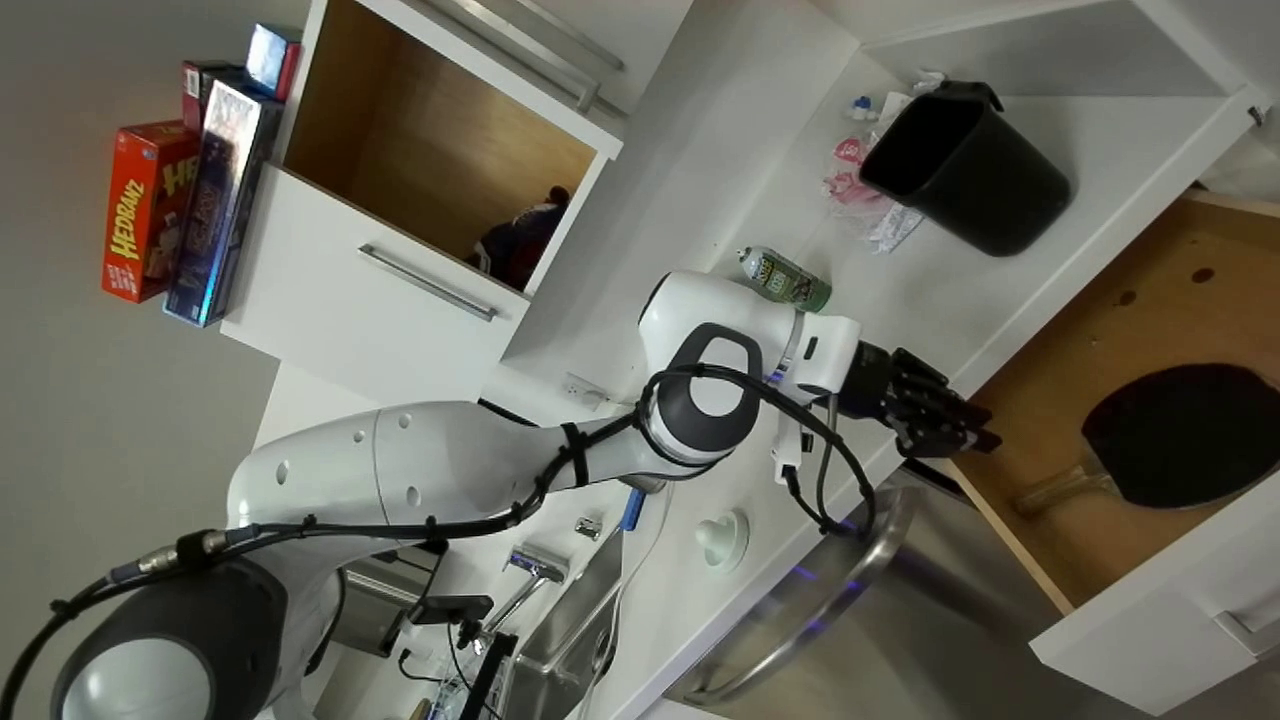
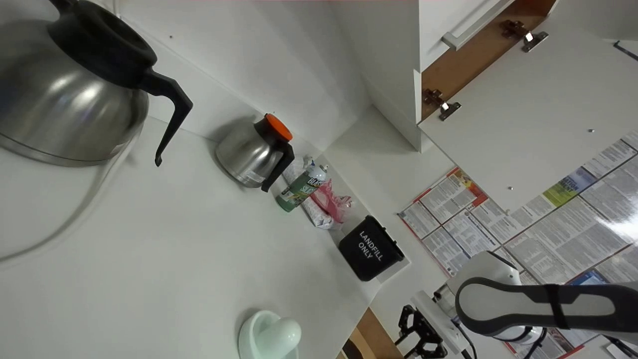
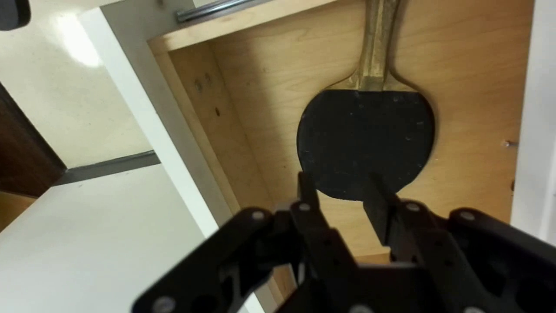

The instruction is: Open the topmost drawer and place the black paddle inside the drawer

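The topmost drawer stands open, with its light brown wooden interior showing at the right of an exterior view. It fills much of the wrist view, and a corner shows in an exterior view. The black paddle lies flat on the drawer floor in an exterior view; its wooden handle points to the top in the wrist view. My gripper is over the drawer's edge, fingers apart with nothing between them. In the wrist view, the fingertips overlap the paddle's rounded end and appear above it.
A black bin, a spray can and plastic bags stand on the counter beside the drawer. A pale mortar is near the counter edge. Metal jugs stand on the counter. An overhead cabinet box is open.
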Controlling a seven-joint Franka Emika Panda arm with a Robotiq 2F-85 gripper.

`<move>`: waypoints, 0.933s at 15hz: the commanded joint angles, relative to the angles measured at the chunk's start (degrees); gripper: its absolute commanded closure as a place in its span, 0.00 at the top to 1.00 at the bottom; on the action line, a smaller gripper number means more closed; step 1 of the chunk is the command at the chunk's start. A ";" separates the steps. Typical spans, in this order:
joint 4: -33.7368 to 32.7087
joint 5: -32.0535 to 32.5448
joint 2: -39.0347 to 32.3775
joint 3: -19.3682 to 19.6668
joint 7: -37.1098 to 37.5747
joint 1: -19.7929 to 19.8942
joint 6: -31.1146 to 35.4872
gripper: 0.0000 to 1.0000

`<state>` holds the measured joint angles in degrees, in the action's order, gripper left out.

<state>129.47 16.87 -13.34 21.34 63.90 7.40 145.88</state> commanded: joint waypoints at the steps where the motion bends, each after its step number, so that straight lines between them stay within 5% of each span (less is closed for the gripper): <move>1: 3.62 0.78 5.29 -0.84 0.54 -0.85 1.26 0.63; 5: 11.57 -9.75 12.12 -3.37 -9.06 2.66 6.98 0.85; 7: 16.33 -20.61 15.48 -4.12 -19.17 4.75 10.48 0.99; 11: 21.63 -41.13 21.44 -2.47 -38.46 6.49 10.08 1.00; 14: 22.95 -49.81 24.11 2.68 -49.14 6.19 8.11 1.00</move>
<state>149.85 -27.02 6.21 20.79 22.70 12.85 155.83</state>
